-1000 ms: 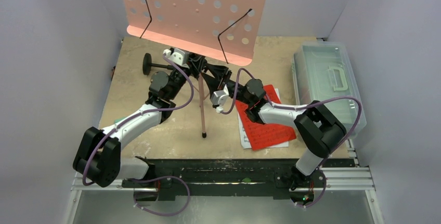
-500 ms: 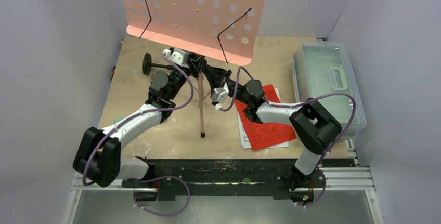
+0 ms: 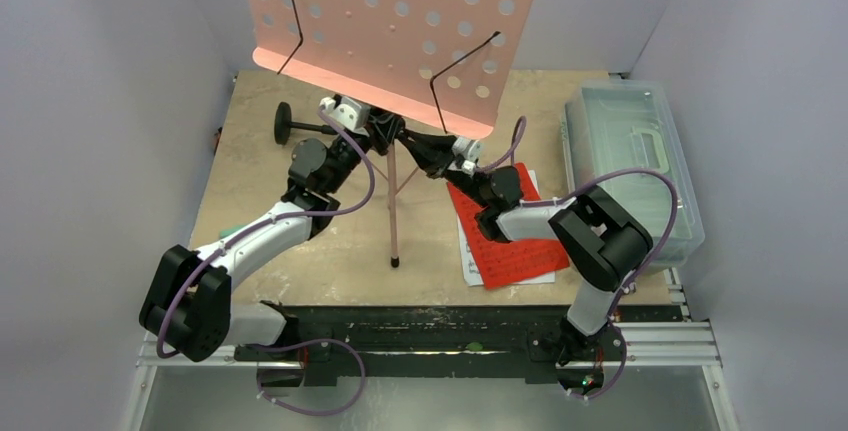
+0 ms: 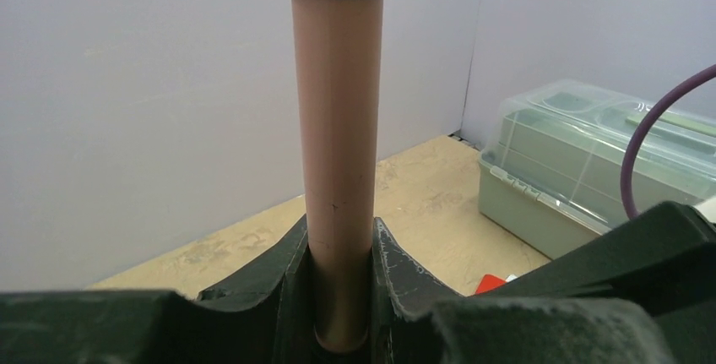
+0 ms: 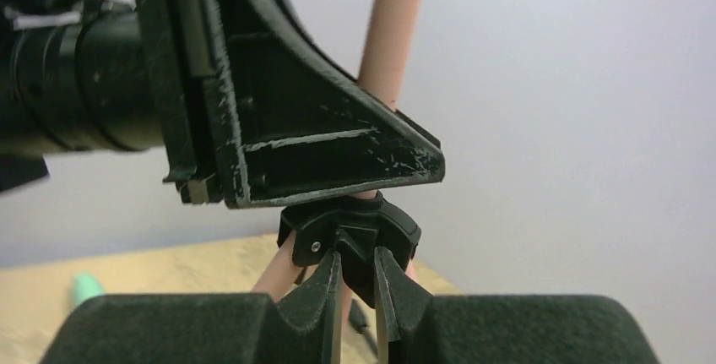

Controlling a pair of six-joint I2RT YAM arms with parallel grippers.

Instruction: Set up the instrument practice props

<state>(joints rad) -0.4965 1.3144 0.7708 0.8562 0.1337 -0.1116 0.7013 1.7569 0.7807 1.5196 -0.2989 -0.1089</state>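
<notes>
The pink stand point(image 3: 390, 21) is sitting at the top middle of the top frame, its perforated desk tilting over the far edge of the table point(image 3: 330, 251). One thin pink leg point(image 3: 393, 211) is running down toward the frame's centre.

The left end effector point(image 3: 385, 138) is gripping the stand's pole point(image 4: 338, 127). In the left wrist view the pole is standing upright, clamped between the two fingers.

The right end effector point(image 5: 355, 284) is coming in from the right, just beside the left one. Its fingers are set narrow and pinching the black hub point(image 5: 350, 227) where the legs meet.

The red and white pages point(image 3: 515, 251) are lying flat at the right of centre, partly under the right arm. The small black stand point(image 3: 288, 125) is lying on its side at the upper left of the table. A teal tube point(image 5: 84, 285) is showing at the lower left of the right wrist frame, blurred. The clear box point(image 3: 630, 151) is sitting at the right edge with its lid on.
</notes>
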